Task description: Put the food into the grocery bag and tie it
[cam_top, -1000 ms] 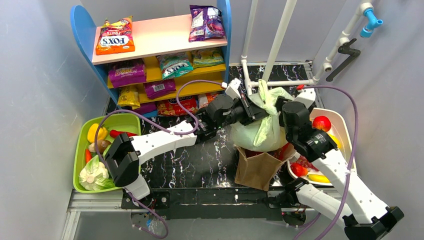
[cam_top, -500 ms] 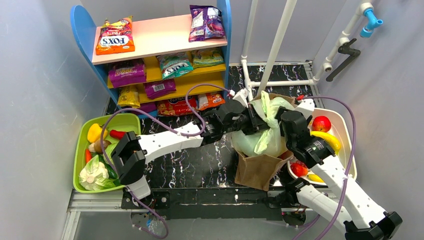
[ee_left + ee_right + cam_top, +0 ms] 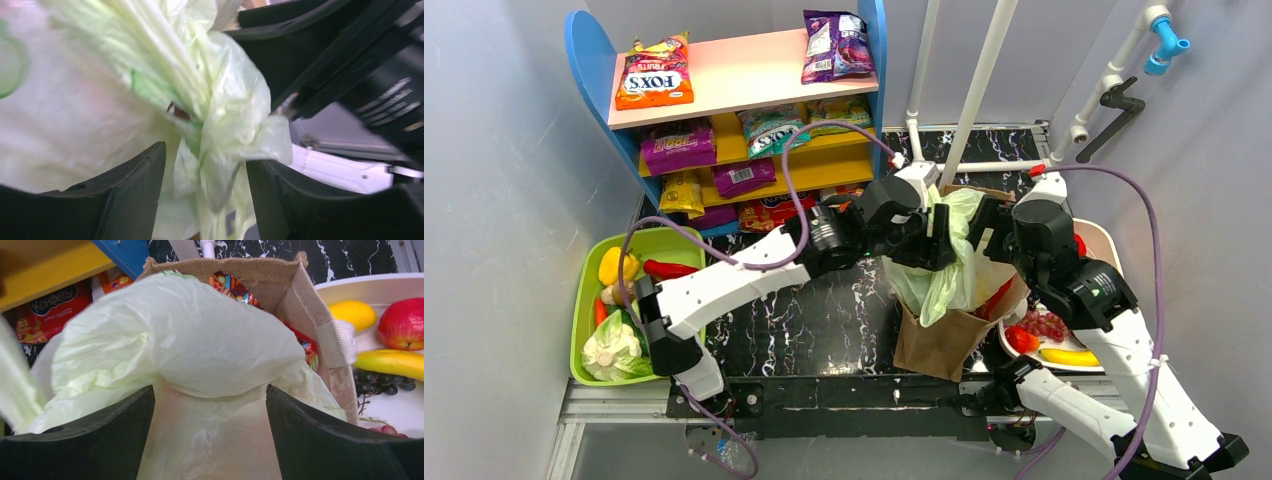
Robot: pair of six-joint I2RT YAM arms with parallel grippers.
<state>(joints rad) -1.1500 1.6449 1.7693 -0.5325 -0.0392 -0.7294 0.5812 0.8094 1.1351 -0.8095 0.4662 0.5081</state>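
The pale-green grocery bag (image 3: 954,265) stands knotted at the top inside a brown bag (image 3: 934,345). The food in it is hidden; only a pinkish tint shows through the plastic (image 3: 210,440). My left gripper (image 3: 936,240) is at the bag's left side. In the left wrist view its jaws (image 3: 206,195) stand apart, and the knot's loose tail (image 3: 220,165) hangs between them unpinched. My right gripper (image 3: 982,228) is at the bag's right side. Its jaws (image 3: 210,435) stand wide apart, straddling the bag's bulging body (image 3: 200,340).
A white tray (image 3: 1109,245) at the right holds an apple (image 3: 402,322), a banana, grapes and a yellow fruit. A green tray (image 3: 584,300) with vegetables lies at the left. A snack shelf (image 3: 744,120) stands at the back left. White pipes (image 3: 979,80) rise behind the bag.
The grocery bag has sunk from hanging above the brown bag down into it. My left gripper has opened off the knot. Both arms have shifted a little.
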